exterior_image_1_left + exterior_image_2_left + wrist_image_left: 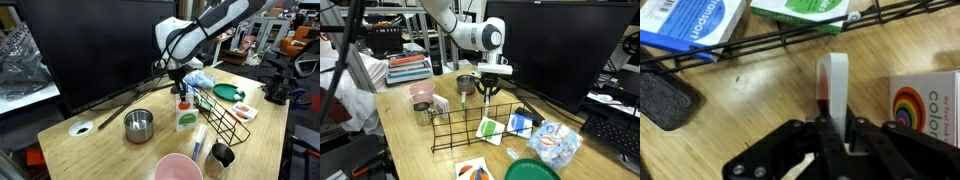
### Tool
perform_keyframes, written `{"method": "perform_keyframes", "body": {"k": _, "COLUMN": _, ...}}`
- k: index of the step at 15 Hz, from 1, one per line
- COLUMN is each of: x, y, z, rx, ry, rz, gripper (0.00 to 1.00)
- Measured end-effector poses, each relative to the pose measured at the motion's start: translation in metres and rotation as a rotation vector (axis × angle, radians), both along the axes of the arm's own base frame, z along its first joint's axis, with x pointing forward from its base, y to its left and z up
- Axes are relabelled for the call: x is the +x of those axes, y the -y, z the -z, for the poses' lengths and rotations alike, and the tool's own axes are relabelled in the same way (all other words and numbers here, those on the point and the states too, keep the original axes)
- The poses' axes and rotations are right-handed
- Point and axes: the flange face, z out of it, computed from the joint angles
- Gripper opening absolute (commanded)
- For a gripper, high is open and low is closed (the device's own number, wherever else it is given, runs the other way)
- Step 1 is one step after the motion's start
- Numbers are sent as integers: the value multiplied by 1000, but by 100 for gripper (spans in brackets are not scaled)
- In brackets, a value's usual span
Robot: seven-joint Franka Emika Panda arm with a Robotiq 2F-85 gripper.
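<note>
I have the gripper (835, 128) pinched narrow on a thin white card (834, 85). In the wrist view I see it edge-on, with a red stripe down one side. It sticks straight out from between the fingertips, and its long axis points away from the gripper toward the wire rack (760, 42). The rack's lower bar runs across just beyond the card's far end, near but apart, and roughly square to the card. Past that bar, ahead and to the left, lies a white card (690, 25) with blue letters that look like "transport", partly cut off. Straight ahead is a green card (800, 8) whose writing is partly cut off by the frame. Just right of the gripper sits a white box (925, 100) printed with a rainbow and "colo", the rest hidden behind the gripper. Off to the left lies a dark pad (665, 100). In an exterior view the gripper hangs low over the table (405, 135), beside the rack.
</note>
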Motion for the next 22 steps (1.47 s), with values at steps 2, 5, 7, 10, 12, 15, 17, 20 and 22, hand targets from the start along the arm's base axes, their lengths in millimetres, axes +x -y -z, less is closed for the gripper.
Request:
{"method": "perform_keyframes", "body": {"k": 2, "x": 1, "y": -1, "z": 1, "rx": 8, "ry": -4, "rz": -6, "gripper": 4}}
{"method": "perform_keyframes", "body": {"k": 5, "x": 4, "y": -2, "z": 3, "rx": 21, "ry": -3, "rz": -5, "gripper": 4}}
{"method": "perform_keyframes", "body": {"k": 7, "x": 6, "y": -3, "z": 3, "rx": 26, "ry": -2, "rz": -2, "gripper": 4}}
{"method": "perform_keyframes", "body": {"k": 10, "x": 7, "y": -3, "z": 3, "rx": 28, "ry": 0, "rz": -2, "gripper": 18}}
{"method": "perform_keyframes", "body": {"k": 12, "x": 7, "y": -3, "z": 3, "rx": 28, "ry": 1, "rz": -2, "gripper": 36}}
{"method": "perform_keyframes", "body": {"k": 15, "x": 8, "y": -3, "z": 6, "rx": 28, "ry": -1, "rz": -1, "gripper": 57}}
{"method": "perform_keyframes", "body": {"k": 17, "x": 9, "y": -2, "z": 8, "rx": 29, "ry": -1, "rz": 0, "gripper": 66}}
{"method": "perform_keyframes", "body": {"k": 20, "x": 10, "y": -1, "z": 8, "rx": 29, "ry": 0, "rz": 2, "gripper": 82}}
{"method": "perform_keyframes", "body": {"k": 22, "x": 11, "y": -1, "z": 7, "rx": 30, "ry": 4, "rz": 3, "gripper": 98}}
